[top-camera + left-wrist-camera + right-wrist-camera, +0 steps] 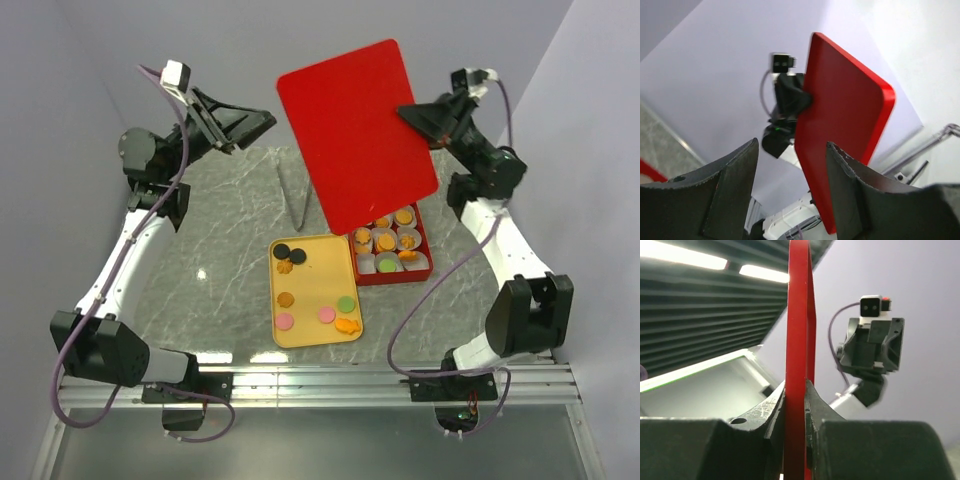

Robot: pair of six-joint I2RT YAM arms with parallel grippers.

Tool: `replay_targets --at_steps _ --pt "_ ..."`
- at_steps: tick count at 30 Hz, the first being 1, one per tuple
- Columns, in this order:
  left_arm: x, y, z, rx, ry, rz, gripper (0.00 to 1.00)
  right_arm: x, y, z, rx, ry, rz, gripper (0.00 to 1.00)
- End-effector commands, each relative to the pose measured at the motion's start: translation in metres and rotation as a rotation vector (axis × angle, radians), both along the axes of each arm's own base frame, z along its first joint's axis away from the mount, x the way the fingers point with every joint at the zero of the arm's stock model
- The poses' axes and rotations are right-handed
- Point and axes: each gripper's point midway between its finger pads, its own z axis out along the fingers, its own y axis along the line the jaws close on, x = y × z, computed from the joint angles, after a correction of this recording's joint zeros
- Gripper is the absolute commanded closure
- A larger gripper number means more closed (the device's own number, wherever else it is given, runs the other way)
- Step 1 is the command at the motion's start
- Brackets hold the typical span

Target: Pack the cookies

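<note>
Cookies (286, 299) lie loose on a yellow tray (320, 275) and in the paper cups (361, 241) of a red box (395, 278), centre of the marbled tabletop (220, 230).
On the tray sit black, orange, pink and green pieces; the box, touching the tray's right edge, holds mostly orange ones. The right claw (408, 113) is clamped on the edge of a flat red lid (355, 130), holding it tilted in the air above the box. The left claw (268, 120), upper left, is raised with its fingers (725, 190) spread wide and nothing between them. Metal tongs (290, 195) lie behind the tray.
</note>
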Motion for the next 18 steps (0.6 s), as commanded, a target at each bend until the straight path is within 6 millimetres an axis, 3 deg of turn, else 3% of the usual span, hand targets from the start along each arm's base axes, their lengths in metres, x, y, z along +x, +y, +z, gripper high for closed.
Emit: replay_targets --at_steps 1,3,9,11,13,14,16,17,18 --pt "0.026 -0.006 -0.051 0.126 0.095 0.042 0.38 -0.013 -0.038 -0.006 0.037 0.214 0.129 1.00" --pt "0.039 -0.014 -0.077 0.180 0.143 0.047 0.38 0.004 -0.056 -0.029 0.032 0.272 0.070 1.00" --pt "0.062 -0.048 -0.144 0.289 0.262 -0.018 0.40 0.044 -0.071 -0.091 -0.016 0.428 -0.068 1.00" --pt "0.074 -0.058 -0.166 0.313 0.310 -0.038 0.41 0.065 -0.078 -0.128 -0.089 0.524 -0.156 1.00" --pt "0.081 -0.070 -0.175 0.335 0.316 -0.050 0.42 0.083 -0.084 -0.166 -0.164 0.620 -0.211 1.00" --pt "0.088 -0.080 -0.195 0.362 0.368 -0.069 0.43 0.087 -0.089 -0.179 -0.186 0.648 -0.220 1.00" --pt "0.097 -0.089 -0.198 0.401 0.350 -0.068 0.43 0.097 -0.094 -0.207 -0.218 0.698 -0.227 1.00" --pt "0.102 -0.096 -0.223 0.454 0.402 -0.079 0.44 0.099 -0.097 -0.217 -0.233 0.717 -0.222 1.00" --pt "0.109 -0.098 -0.218 0.467 0.391 -0.063 0.45 0.101 -0.099 -0.226 -0.243 0.734 -0.223 1.00"
